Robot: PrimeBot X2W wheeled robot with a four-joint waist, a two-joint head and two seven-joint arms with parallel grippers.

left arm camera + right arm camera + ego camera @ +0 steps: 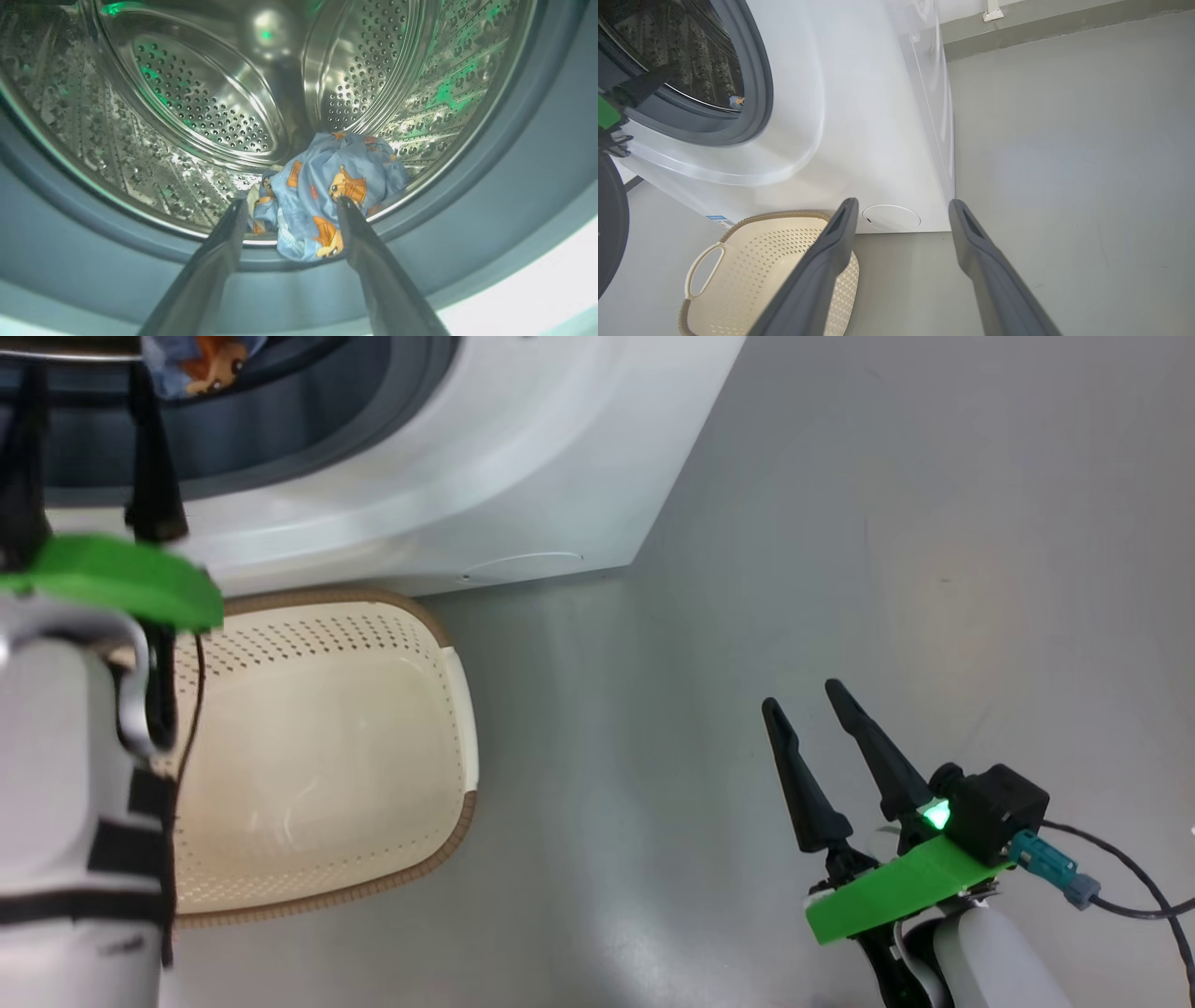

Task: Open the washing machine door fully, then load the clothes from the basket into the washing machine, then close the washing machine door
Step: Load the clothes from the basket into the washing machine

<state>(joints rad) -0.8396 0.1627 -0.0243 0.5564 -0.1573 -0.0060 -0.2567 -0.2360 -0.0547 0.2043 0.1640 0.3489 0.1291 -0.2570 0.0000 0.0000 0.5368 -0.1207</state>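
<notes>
The white washing machine (485, 476) stands open, its steel drum (196, 107) bare at the back. A bundle of blue clothes (322, 196) with orange figures lies on the drum's front lip, sagging onto the grey gasket (514, 186). My left gripper (292, 204) is open at the drum mouth, one fingertip at the bundle's left edge and the other in front of its middle, gripping nothing. In the head view the left gripper (89, 401) points up into the opening, beside the clothes (201, 364). The cream basket (462, 709) has nothing in it. My right gripper (801, 697) hangs open over the floor. A dark curved rim (609, 224) looks like the open washing machine door.
The basket (780, 215) sits on the grey floor (840, 569) right against the machine's front (859, 116). My right gripper (902, 204) points at the machine's lower right corner. Bare floor stretches to the right, up to a wall skirting (1064, 28).
</notes>
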